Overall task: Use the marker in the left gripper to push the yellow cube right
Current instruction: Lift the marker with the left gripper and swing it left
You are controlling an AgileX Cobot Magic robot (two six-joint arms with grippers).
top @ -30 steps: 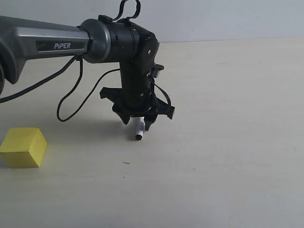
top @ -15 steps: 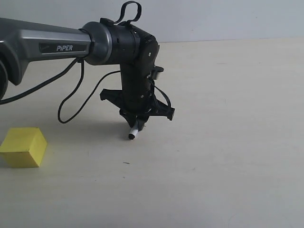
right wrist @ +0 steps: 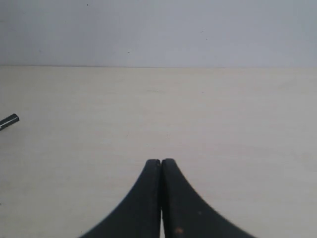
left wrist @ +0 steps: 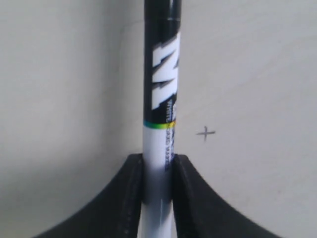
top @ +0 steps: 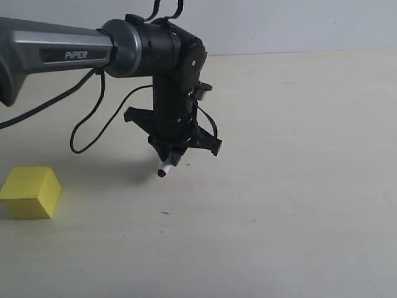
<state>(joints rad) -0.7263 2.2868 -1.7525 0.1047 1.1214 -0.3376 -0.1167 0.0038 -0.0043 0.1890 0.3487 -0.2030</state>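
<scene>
Exterior view: shows the left gripper (top: 170, 158) hanging point-down from the grey and black arm (top: 62, 53) marked "PiPER", above the pale table (top: 298, 186), left of the middle. Finds it clamped on the marker (top: 165, 169), with only the short white lower end and its dark tip poking out below the fingers, tilted down and to the left, close over the tabletop. Places the yellow cube (top: 30, 192) at the near left, flat on the table, well apart from the marker tip and to its left. Catches loose black cables (top: 93, 118) looping under the arm.

Left wrist view: looks along the marker, white barrel pinched between the two black fingers (left wrist: 131, 188), black band with white lettering beyond them. Picks out a small pencilled cross (left wrist: 205, 132) on the table beside the barrel.

Right wrist view: shows the right gripper (right wrist: 161, 166) with its fingers pressed together, over the table before a pale wall (right wrist: 158, 29). Glimpses a small dark rod end (right wrist: 9, 120) at the frame edge, too little to identify.
</scene>
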